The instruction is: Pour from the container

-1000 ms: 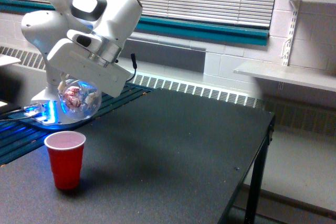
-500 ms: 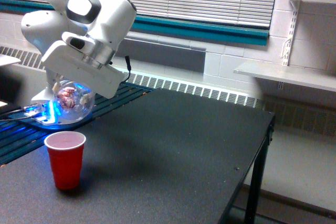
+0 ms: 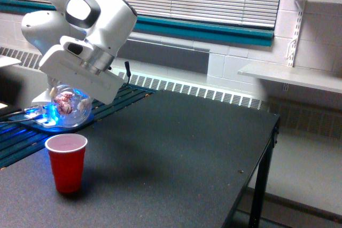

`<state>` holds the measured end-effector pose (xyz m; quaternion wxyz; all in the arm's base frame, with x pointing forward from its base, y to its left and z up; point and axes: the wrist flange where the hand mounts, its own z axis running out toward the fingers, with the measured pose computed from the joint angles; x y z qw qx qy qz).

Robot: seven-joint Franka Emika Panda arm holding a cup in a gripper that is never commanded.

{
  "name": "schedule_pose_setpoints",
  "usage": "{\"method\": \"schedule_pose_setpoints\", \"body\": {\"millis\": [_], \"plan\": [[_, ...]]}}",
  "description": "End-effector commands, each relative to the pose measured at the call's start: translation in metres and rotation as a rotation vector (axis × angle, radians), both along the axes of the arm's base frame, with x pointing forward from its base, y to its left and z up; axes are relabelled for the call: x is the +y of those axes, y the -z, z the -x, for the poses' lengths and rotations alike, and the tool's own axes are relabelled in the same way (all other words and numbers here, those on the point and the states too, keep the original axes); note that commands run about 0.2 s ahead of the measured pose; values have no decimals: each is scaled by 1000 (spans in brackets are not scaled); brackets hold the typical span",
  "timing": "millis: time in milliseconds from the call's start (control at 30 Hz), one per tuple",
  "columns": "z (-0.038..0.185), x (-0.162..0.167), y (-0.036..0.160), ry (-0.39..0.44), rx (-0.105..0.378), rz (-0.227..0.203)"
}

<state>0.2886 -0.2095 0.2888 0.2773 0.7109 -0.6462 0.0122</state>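
Note:
The container (image 3: 70, 106) is a clear rounded jar with pink and white pieces showing through its wall. It hangs tilted under the white arm at the exterior view's left. My gripper (image 3: 64, 95) is shut on it, its fingers mostly hidden behind the white hand housing. A red plastic cup (image 3: 66, 162) stands upright on the dark table (image 3: 176, 148), directly below and slightly toward the camera from the container. The two are apart, with a gap of air between them.
The arm's base (image 3: 51, 121) glows blue behind the cup on a slatted surface. A radiator grille (image 3: 203, 93) runs along the wall. White shelves (image 3: 291, 76) stick out at the exterior view's right. The table's right edge (image 3: 270, 148) drops to the floor.
The gripper with the container has shifted to the exterior view's left and slightly down, now sitting more directly over the red cup. The cup has not moved.

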Motion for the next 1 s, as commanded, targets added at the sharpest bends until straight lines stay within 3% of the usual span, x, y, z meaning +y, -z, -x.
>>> {"method": "schedule_pose_setpoints", "body": {"millis": [33,600,1000], "plan": [[-7,-4,3,-4,34,3],[-17,-3,25,16,125,-23],[-17,0,28,30,142,-24]]}}
